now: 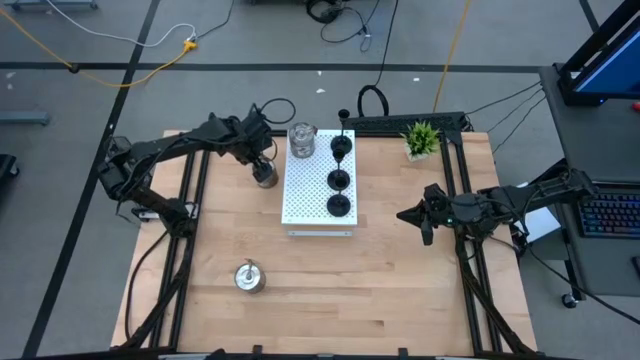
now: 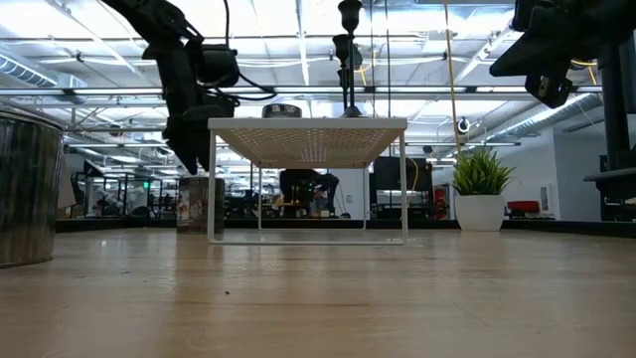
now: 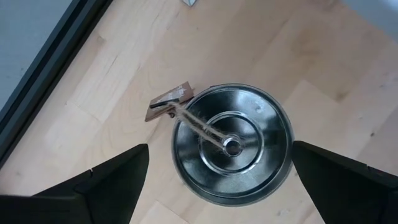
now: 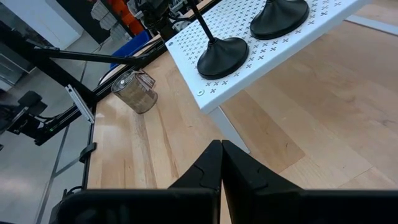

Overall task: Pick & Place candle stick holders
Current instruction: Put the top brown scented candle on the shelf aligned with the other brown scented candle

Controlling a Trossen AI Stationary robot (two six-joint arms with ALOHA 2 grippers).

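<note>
Left jaws wide, three black holders (image 1: 339, 179), three silver holders (image 1: 264, 177)

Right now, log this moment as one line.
left fingers: open above silver holder | right fingers: shut, waiting right of board | black holders: on board

Four holders (image 1: 339, 179) on the board (image 1: 305, 195), one (image 1: 264, 177) beside its left edge.

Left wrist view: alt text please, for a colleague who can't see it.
A shiny silver candle stick holder stands on the wooden table, seen from straight above, between the left gripper's wide-open dark fingers. A small brown tag on string lies beside it.
</note>
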